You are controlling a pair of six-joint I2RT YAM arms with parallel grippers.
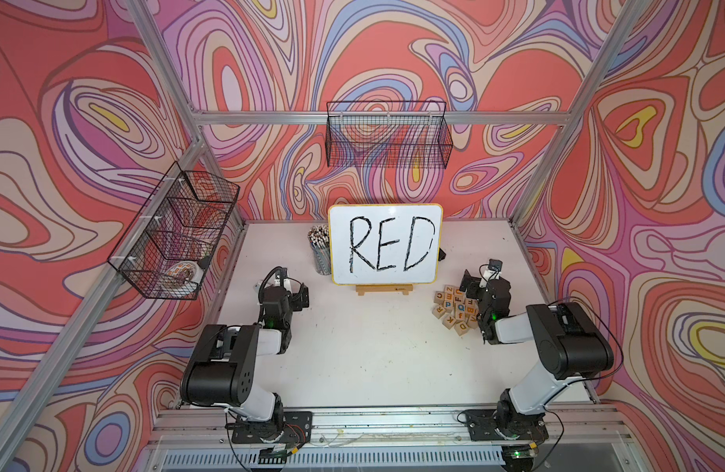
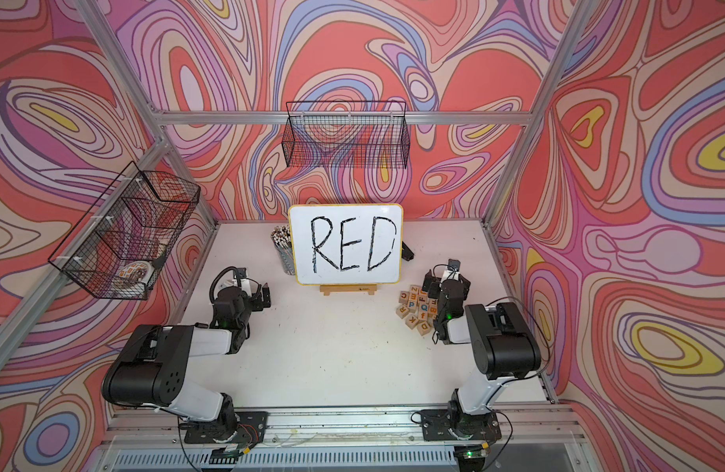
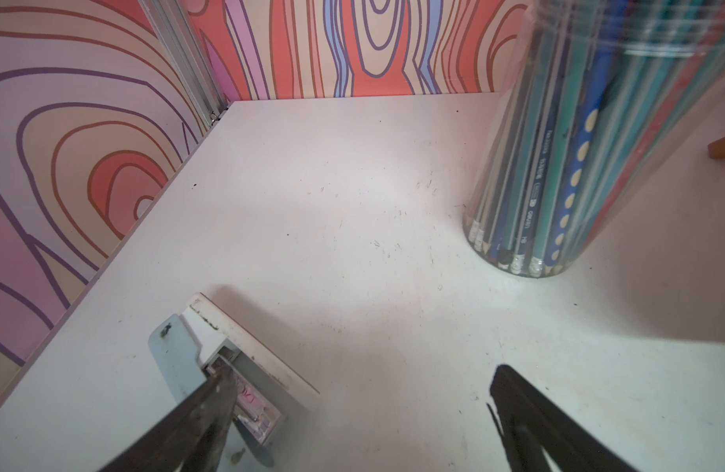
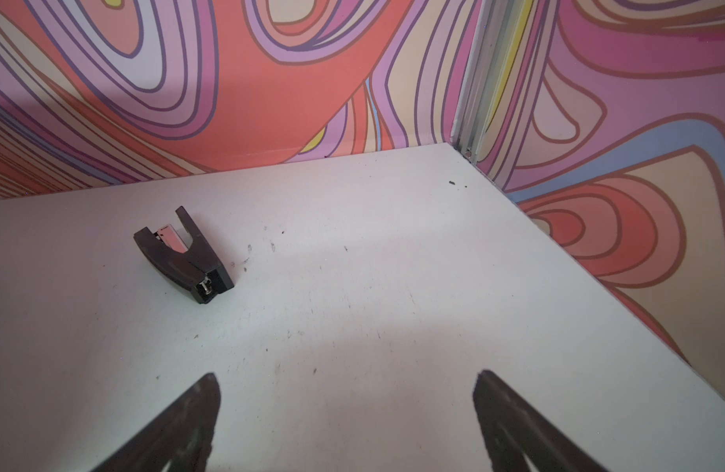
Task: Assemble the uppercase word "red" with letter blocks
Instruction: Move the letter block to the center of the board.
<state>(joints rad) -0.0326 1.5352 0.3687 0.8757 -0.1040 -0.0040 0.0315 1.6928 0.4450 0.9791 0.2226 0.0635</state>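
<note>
— Where is the whiteboard (image 1: 385, 245) standing?
— It is resting on an easel (image 1: 384, 289) at the middle of the table (image 1: 373, 359), toward the back. A pencil jar (image 1: 321, 251) is standing just left of it.
— And the letter blocks (image 1: 452, 306)?
— They are lying heaped on the table right of the easel, just left of the right gripper (image 4: 346, 380).
— Is anything lying elsewhere?
— One stapler (image 4: 183, 255) is lying behind the whiteboard's right edge. A second stapler (image 3: 271, 367) is lying at the table's left side, just beside the left gripper (image 3: 365, 367). One basket (image 1: 387, 135) is hanging on the back wall above the whiteboard, and a second basket (image 1: 177, 233) is hanging on the left wall.
</note>
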